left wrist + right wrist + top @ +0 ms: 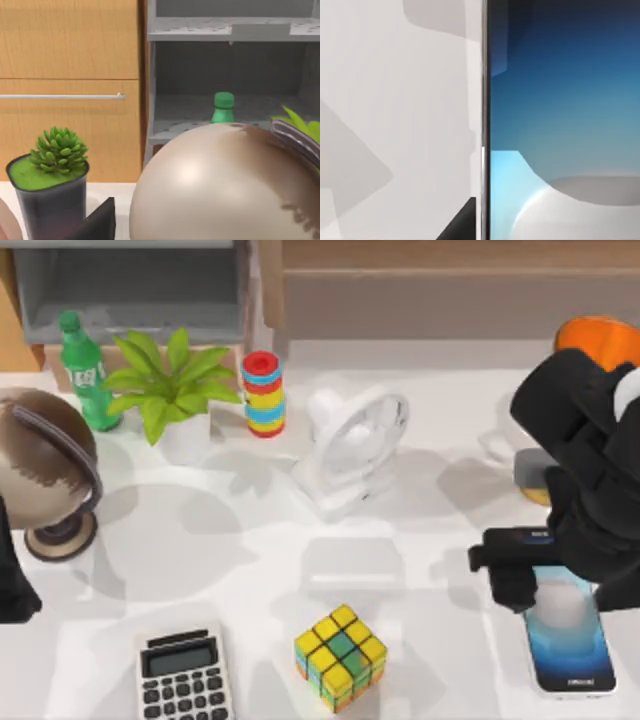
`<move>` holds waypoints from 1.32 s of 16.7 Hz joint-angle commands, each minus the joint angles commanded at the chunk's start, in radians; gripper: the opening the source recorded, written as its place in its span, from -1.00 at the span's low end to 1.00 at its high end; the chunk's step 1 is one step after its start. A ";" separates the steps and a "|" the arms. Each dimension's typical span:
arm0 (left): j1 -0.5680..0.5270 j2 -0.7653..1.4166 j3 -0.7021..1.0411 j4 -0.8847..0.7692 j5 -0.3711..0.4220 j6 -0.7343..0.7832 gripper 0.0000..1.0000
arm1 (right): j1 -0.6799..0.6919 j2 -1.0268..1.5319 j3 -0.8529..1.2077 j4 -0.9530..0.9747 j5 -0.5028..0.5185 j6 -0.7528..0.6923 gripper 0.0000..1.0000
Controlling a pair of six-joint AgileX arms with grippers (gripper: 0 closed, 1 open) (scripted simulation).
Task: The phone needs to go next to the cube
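One phone lies flat at the table's near right, well apart from the one cube at near centre. The right gripper sits over the phone's far end; I cannot tell how far it is open. One calculator lies left of the cube. The left arm is parked at the left edge.

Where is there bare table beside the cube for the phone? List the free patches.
Free: the strip between the cube and the phone, and the patch between the cube and the fan. Tighter: the gap between the cube and the calculator. Crowded: the back row, and around the right gripper over the phone.
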 joint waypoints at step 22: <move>0.000 0.000 0.000 0.000 0.000 0.000 1.00 | 0.130 0.028 0.015 0.043 0.002 0.158 -1.00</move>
